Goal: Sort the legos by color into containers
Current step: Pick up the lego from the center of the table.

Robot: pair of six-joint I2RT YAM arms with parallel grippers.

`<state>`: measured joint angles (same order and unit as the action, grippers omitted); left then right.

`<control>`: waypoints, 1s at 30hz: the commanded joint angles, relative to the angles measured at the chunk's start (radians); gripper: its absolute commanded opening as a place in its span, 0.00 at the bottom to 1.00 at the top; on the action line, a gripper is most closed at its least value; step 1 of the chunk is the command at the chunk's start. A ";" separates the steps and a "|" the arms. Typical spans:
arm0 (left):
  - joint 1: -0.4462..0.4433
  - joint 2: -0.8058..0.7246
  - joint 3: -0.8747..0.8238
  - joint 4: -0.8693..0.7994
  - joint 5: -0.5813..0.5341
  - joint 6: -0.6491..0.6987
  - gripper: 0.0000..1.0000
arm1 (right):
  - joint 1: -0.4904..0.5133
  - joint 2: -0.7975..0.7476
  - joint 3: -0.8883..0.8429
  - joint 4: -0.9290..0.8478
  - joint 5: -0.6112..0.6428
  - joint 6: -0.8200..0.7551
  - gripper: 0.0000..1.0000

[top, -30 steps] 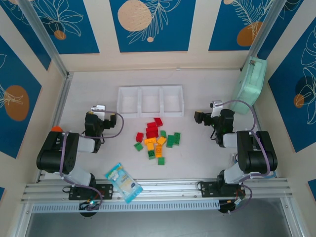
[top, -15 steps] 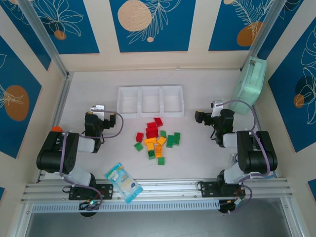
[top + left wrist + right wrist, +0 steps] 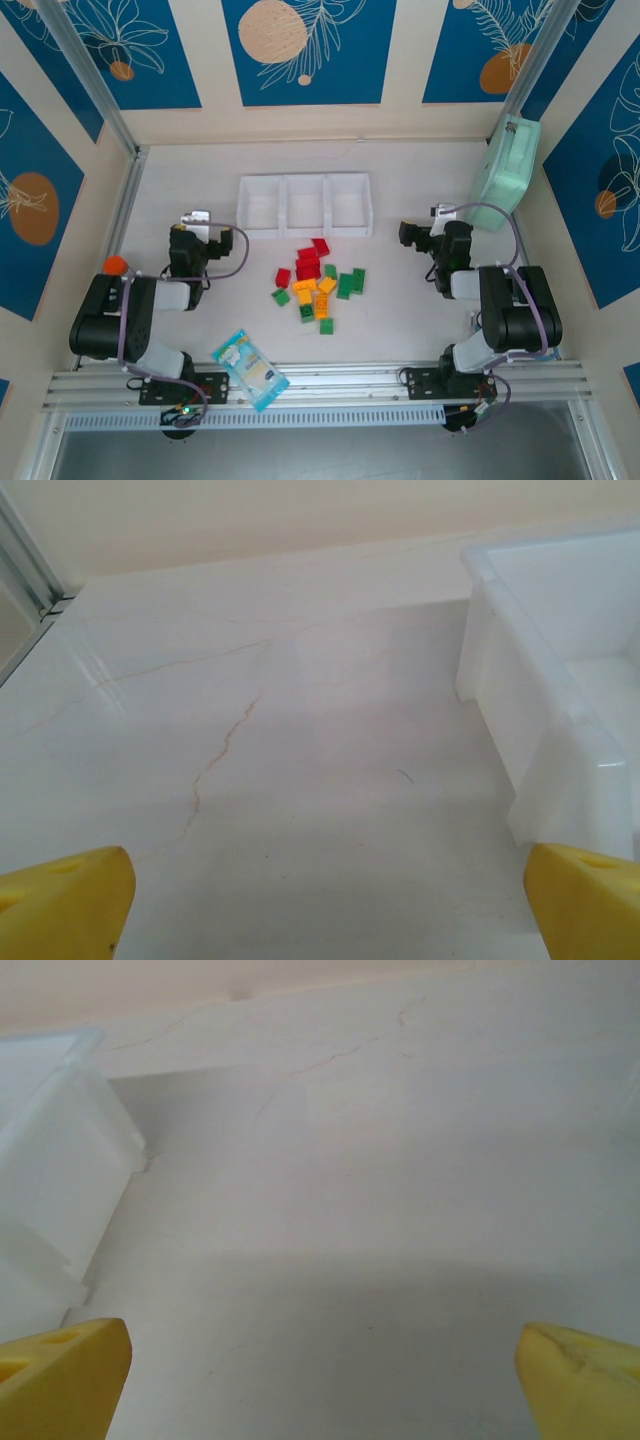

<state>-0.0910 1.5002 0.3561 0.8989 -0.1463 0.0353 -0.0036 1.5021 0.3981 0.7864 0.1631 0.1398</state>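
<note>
The legos [image 3: 318, 283], red, green and yellow/orange bricks, lie in a loose pile on the table's middle, just in front of the containers. The containers [image 3: 304, 205] are a white tray of three square compartments with nothing in them. My left gripper [image 3: 196, 232] hovers left of the pile, beside the tray's left end. Its yellow fingertips [image 3: 70, 895] stand wide apart over bare table, open, with the tray wall [image 3: 530, 710] at the right. My right gripper [image 3: 425, 235] sits right of the pile. It is open too [image 3: 320, 1380], and the tray's corner [image 3: 50, 1160] shows at the left.
A large mint-green case [image 3: 505, 175] leans at the back right wall. A blue-and-white snack packet [image 3: 250, 368] lies at the front edge near the left arm's base. An aluminium rail [image 3: 320, 385] runs along the front. Walls close in both sides.
The left arm's elbow has swung slightly to the left and the right gripper has edged a little to the right. The legos and tray have not moved.
</note>
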 commanded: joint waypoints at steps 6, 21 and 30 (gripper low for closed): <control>-0.097 -0.341 0.208 -0.596 -0.204 -0.124 0.99 | -0.105 -0.408 0.291 -0.865 0.094 0.516 0.99; -0.124 -0.692 0.516 -1.724 0.158 -0.455 0.99 | 0.250 -0.316 0.635 -1.596 -0.151 0.653 0.94; -0.123 -0.854 0.470 -1.769 0.239 -0.408 1.00 | 0.526 -0.047 0.667 -1.571 0.080 0.837 0.90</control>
<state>-0.2081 0.6727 0.8421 -0.8330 0.0303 -0.3916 0.4664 1.3994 1.0195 -0.7532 0.1432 0.8906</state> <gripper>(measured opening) 0.994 0.905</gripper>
